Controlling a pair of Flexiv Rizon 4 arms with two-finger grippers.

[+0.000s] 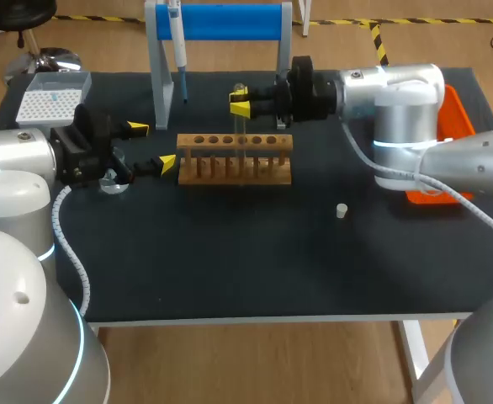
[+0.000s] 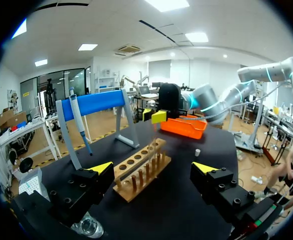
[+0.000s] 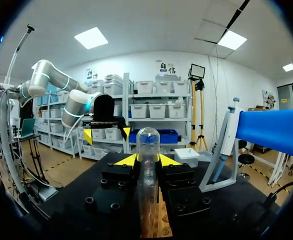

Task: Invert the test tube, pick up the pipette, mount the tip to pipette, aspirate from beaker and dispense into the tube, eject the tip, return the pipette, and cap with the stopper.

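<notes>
Nearest me, the white stopper (image 1: 341, 210) is lying alone on the black table (image 1: 230, 261), well apart from both grippers. Behind it the right gripper (image 1: 241, 103) is pinching the test tube (image 3: 147, 145) between its 2 yellow tips, holding it upright with the rounded closed end on top. The tube's lower end is reaching down to the wooden rack (image 1: 204, 168), though I cannot tell whether it is sitting in a hole, nor what it is holding. The left gripper (image 1: 152, 146) is hanging with fingers spread wide just beside the rack's end, gripping nothing. The glass beaker (image 1: 112, 183) is sitting under it, contents unclear. The pipette (image 1: 179, 59) is hanging on the blue stand (image 1: 221, 21), near the tip box (image 1: 53, 94) showing its grid of tips. An orange tray (image 1: 453, 118) is sitting partly hidden behind the right arm.
</notes>
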